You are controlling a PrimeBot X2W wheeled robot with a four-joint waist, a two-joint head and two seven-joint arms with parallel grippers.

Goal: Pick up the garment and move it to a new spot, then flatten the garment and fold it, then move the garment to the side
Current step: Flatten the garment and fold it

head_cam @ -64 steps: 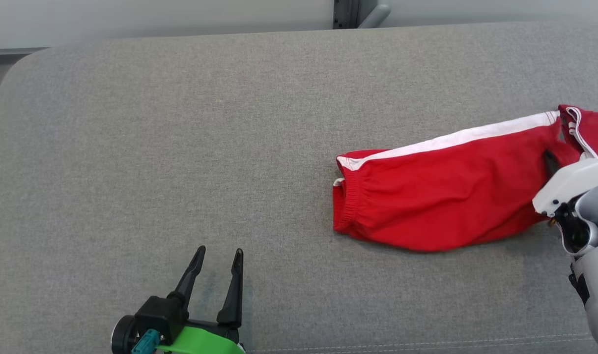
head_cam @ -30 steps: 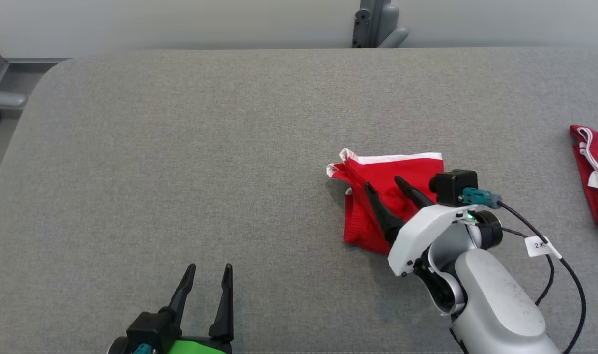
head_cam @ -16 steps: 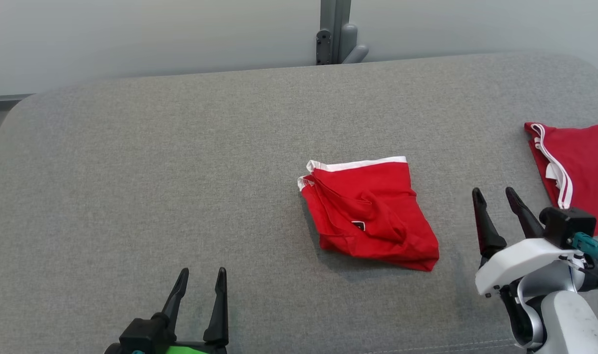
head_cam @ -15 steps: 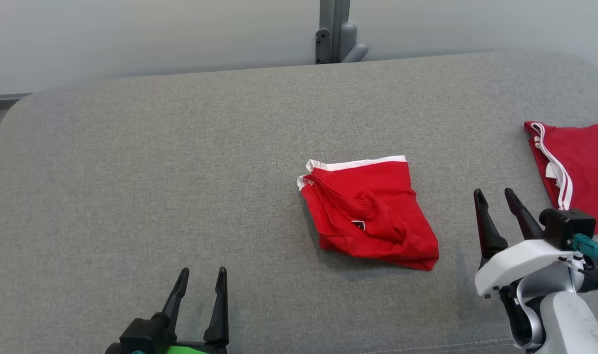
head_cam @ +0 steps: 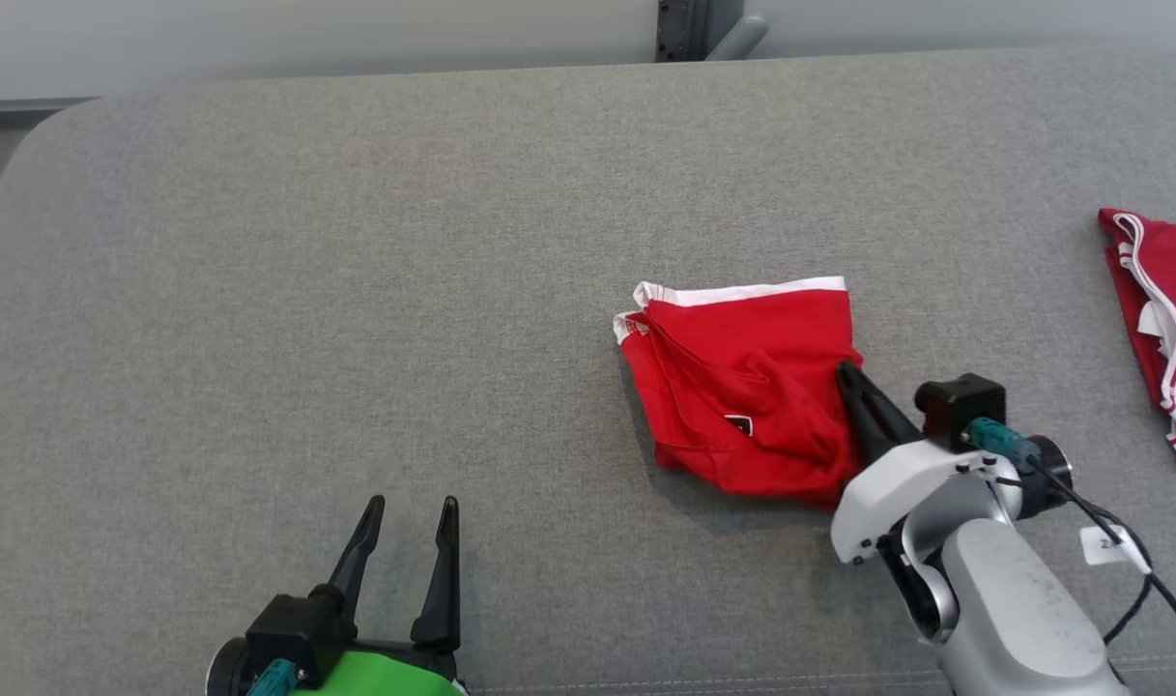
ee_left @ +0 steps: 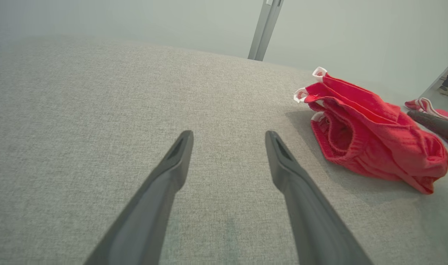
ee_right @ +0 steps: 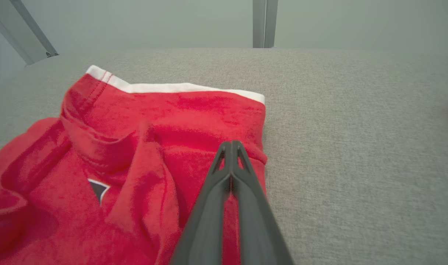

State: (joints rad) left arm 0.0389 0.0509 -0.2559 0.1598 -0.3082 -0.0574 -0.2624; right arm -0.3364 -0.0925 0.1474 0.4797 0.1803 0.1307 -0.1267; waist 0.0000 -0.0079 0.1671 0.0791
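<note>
The garment (head_cam: 742, 387) is red with a white band, folded into a rumpled square on the grey padded table (head_cam: 356, 290). My right gripper (head_cam: 844, 372) is shut, and its dark fingers lie over the garment's right edge. In the right wrist view the right gripper (ee_right: 231, 144) has its tips pressed together above the red garment (ee_right: 135, 129), and no fabric shows between them. Near the table's front edge my left gripper (head_cam: 409, 507) stands open and empty, well left of the garment. The left wrist view has the left gripper (ee_left: 227, 136) open, with the garment (ee_left: 367, 129) to the right.
A second red piece of clothing with white stripes (head_cam: 1158, 319) lies at the table's right edge. A grey post (head_cam: 684, 24) stands behind the table's far edge. Bare grey table spreads to the left of the garment.
The head camera has shifted. My right gripper was open to the right of the garment; it has moved left onto the garment's right edge and shut. The left gripper stays open.
</note>
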